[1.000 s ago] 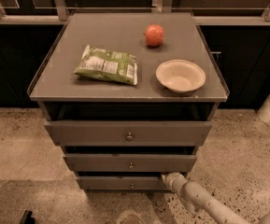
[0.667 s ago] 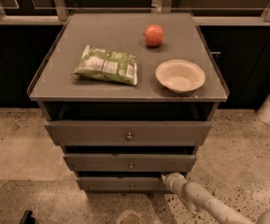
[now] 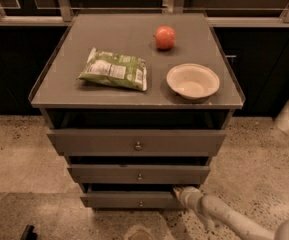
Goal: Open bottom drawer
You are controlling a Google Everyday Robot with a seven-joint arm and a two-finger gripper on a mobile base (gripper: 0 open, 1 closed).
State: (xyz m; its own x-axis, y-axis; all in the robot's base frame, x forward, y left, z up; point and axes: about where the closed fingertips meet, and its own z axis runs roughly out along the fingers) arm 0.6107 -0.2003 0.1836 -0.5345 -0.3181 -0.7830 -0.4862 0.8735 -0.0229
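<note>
The bottom drawer (image 3: 129,200) is the slimmest grey front at the foot of the cabinet, with a small round knob (image 3: 140,203) at its centre. It stands slightly out, with a dark gap above it. My gripper (image 3: 178,191) is at the drawer's upper right corner, at the end of the white arm (image 3: 224,216) that comes in from the lower right. The gripper tip rests against or in the gap at that corner.
Above are the mid-sized drawer (image 3: 139,174) and the tallest drawer (image 3: 136,143). On the cabinet top (image 3: 134,44) lie a green chip bag (image 3: 114,70), a red apple (image 3: 165,37) and a beige bowl (image 3: 192,81). Speckled floor (image 3: 24,159) surrounds the cabinet.
</note>
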